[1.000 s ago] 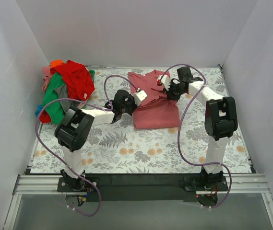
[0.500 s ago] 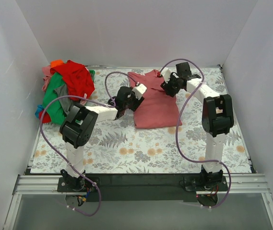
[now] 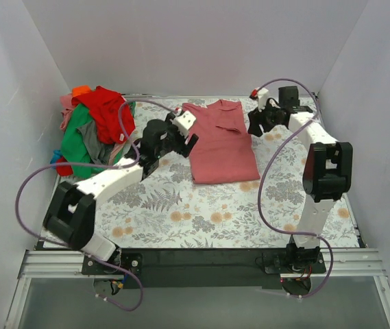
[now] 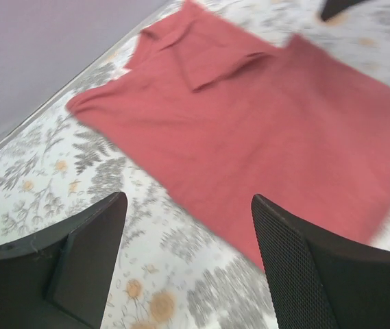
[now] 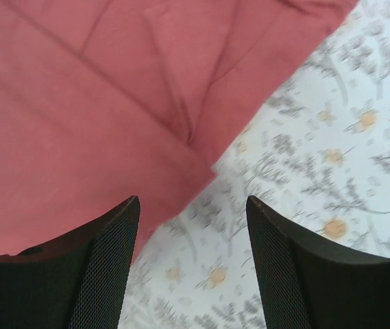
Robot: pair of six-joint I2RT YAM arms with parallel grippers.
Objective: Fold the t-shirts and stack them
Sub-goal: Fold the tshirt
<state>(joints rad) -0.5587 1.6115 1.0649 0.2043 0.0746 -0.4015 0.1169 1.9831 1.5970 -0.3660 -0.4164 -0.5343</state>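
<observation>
Top external view: the salmon t-shirt [image 3: 221, 140] is lying flat on the floral tabletop [image 3: 181, 212], between the left tool [image 4: 188, 205] and the right tool [image 5: 191, 205]. Both tools are hovering spread, gripping nothing. Other t-shirts [image 3: 95, 130] are sitting heaped far left.

The worktop [image 3: 181, 229] wears a flowery cover [image 3: 284, 199]. A folded pink-red t-shirt [image 3: 222, 144] lies flat by the middle of the far edge. A heap of t-shirts [image 3: 95, 130] sits in the far left corner.
</observation>
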